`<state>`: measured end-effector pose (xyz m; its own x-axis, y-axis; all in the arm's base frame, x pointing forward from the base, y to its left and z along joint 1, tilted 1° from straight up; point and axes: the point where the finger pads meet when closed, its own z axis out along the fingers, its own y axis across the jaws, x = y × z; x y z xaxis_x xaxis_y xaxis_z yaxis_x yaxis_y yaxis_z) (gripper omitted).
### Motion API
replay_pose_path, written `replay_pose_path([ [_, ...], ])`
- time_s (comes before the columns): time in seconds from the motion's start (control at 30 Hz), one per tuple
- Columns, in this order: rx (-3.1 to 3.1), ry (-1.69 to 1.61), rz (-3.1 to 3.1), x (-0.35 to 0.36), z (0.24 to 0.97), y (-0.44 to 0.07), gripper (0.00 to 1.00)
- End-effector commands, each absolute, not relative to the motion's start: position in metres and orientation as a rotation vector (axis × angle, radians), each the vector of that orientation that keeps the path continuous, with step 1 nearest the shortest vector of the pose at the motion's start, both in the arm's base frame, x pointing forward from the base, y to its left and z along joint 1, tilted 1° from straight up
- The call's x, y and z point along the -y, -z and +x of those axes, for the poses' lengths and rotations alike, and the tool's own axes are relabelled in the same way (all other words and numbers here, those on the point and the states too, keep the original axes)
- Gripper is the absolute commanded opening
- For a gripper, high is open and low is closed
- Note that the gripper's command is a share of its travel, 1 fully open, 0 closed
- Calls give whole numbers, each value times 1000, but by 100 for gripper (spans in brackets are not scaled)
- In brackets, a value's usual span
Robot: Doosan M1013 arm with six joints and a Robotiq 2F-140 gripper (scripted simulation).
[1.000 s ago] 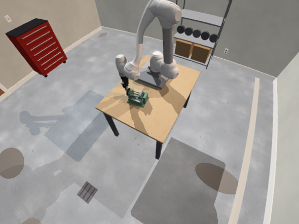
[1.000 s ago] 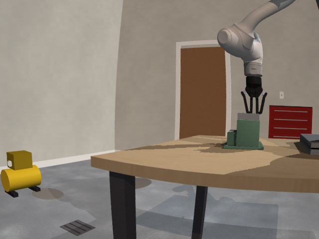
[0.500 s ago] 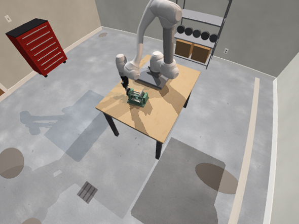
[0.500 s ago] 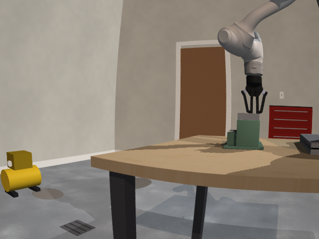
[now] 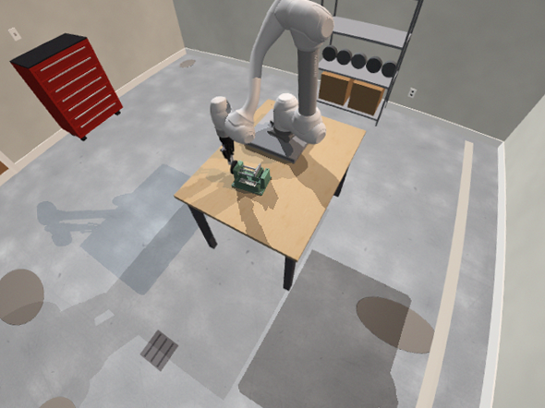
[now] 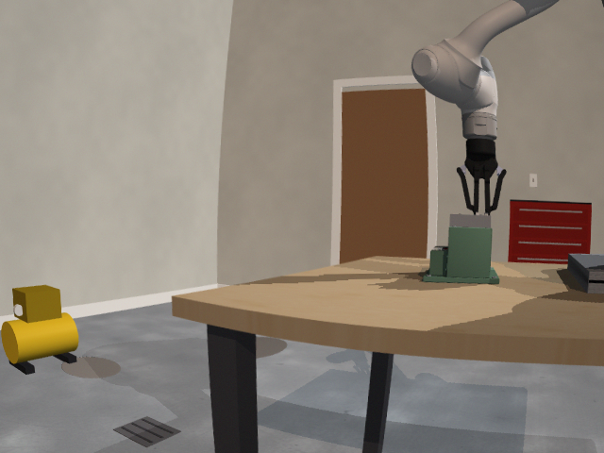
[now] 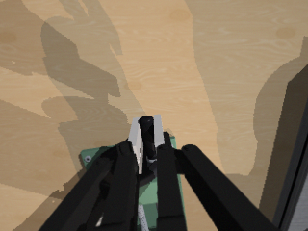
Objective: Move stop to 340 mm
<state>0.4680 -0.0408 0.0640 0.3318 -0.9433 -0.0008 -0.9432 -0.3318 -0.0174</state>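
A green stop fixture (image 5: 250, 177) with silver rails stands on the wooden table (image 5: 276, 187). It also shows in the exterior view (image 6: 467, 253) with a grey top. My gripper (image 7: 148, 126) points down over the fixture's end and is shut on the black handwheel handle (image 7: 147, 132), which sits between the finger pads in the wrist view. The gripper also shows in the top view (image 5: 229, 158) and in the exterior view (image 6: 480, 210), its tips just behind the fixture's top. The scale reading is not visible.
The arm's grey base plate (image 5: 274, 144) lies behind the fixture. A red tool chest (image 5: 66, 85) stands by the wall, a shelf rack (image 5: 370, 47) behind the table, and a yellow compressor (image 6: 36, 324) on the floor.
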Motion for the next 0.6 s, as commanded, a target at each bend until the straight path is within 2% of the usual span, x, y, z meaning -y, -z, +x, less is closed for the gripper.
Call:
replay_pose_path([
  [0.0, -1805, 13, -2550, 39, 470, -70, 4],
  [0.57, -1805, 13, -2550, 34, 484, -85, 4],
])
